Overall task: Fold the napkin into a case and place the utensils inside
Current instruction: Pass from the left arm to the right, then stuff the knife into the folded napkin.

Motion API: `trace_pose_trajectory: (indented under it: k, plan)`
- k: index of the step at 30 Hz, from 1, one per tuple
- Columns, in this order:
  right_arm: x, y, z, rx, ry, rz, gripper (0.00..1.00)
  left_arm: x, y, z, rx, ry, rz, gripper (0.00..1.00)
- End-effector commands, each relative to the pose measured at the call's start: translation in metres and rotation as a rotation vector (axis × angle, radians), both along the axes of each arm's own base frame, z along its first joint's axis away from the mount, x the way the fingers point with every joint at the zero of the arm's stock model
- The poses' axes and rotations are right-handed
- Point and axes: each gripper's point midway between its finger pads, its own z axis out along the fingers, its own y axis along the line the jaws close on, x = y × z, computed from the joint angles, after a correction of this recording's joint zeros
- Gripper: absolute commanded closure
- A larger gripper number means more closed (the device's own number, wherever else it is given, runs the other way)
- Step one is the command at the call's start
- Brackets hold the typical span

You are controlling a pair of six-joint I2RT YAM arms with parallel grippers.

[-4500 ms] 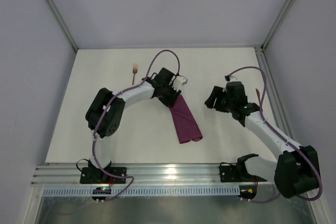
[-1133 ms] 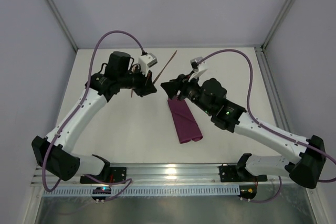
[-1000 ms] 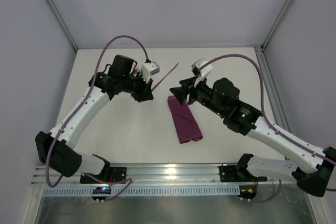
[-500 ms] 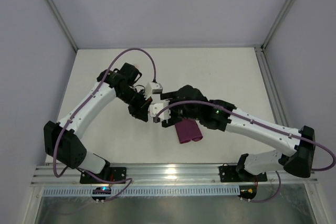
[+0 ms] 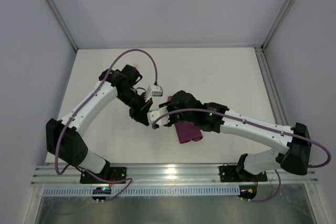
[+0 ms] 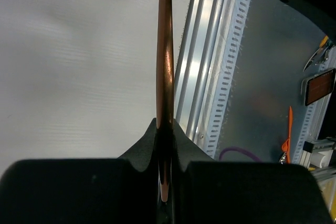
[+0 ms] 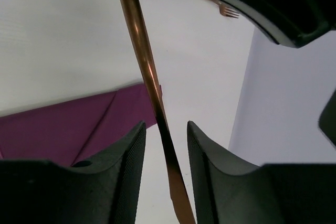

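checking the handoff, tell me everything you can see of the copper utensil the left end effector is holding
The copper utensil is a thin, shiny, copper-brown metal stem that swells slightly along its length. The left end effector is shut on one end of it. From there it runs straight out toward the folded purple napkin, passing between the open fingers of the right end effector, apparently with a gap on either side. Its head does not show.

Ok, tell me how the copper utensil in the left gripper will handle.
The utensil is probably stiff: it juts straight from the left gripper without sagging. Its glossy shaft looks slippery and may slide in the pinch. Being so thin, it is likely light.
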Motion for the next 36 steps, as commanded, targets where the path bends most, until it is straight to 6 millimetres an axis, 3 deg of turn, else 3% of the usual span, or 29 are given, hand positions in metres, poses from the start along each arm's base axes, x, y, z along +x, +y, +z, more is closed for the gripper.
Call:
trace_pose_trajectory:
  k: [1,5,7,10,15,17,19,25,26,28,31,34,36]
  plan:
    - [0.007,-0.004,-0.007,-0.017,-0.008,-0.06,0.6,-0.011,-0.003,0.02,-0.051,0.018,-0.039,1.0]
    - [0.001,-0.002,-0.008,0.03,0.059,-0.087,0.91,-0.008,-0.001,0.017,-0.028,0.008,-0.028,1.0]
    - [-0.003,-0.001,-0.009,0.067,0.134,-0.142,0.96,-0.003,-0.001,0.015,-0.016,-0.002,-0.003,0.98]
    - [-0.007,-0.002,-0.014,0.103,0.225,-0.23,0.97,0.005,-0.005,0.018,-0.031,-0.038,0.02,0.93]
    - [-0.028,-0.011,-0.053,0.079,0.422,-0.361,0.97,0.017,-0.007,0.028,-0.04,-0.104,0.055,0.82]
    - [-0.033,-0.014,-0.064,0.08,0.459,-0.379,0.97,0.022,-0.008,0.031,-0.041,-0.115,0.073,0.69]
    - [-0.04,-0.014,-0.062,0.127,0.51,-0.404,0.97,0.028,-0.007,0.035,-0.039,-0.142,0.099,0.59]
    - [-0.083,-0.025,-0.07,0.259,0.793,-0.476,0.97,0.058,0.002,0.053,-0.061,-0.223,0.221,0.45]
    - [-0.089,-0.029,-0.082,0.263,0.826,-0.497,0.97,0.065,0.002,0.052,-0.063,-0.246,0.235,0.44]
    - [-0.099,-0.033,-0.091,0.315,0.909,-0.567,0.97,0.074,0.002,0.046,-0.04,-0.246,0.276,0.43]
    - [-0.093,-0.045,-0.103,0.385,0.95,-0.716,0.97,0.088,-0.002,0.036,-0.025,-0.229,0.328,0.46]
    - [-0.087,-0.073,-0.127,0.431,1.009,-0.938,0.97,0.099,-0.005,0.016,0.015,-0.177,0.363,0.49]
    - [-0.083,-0.081,-0.129,0.48,1.031,-1.027,0.97,0.114,-0.005,0.0,0.046,-0.175,0.399,0.5]
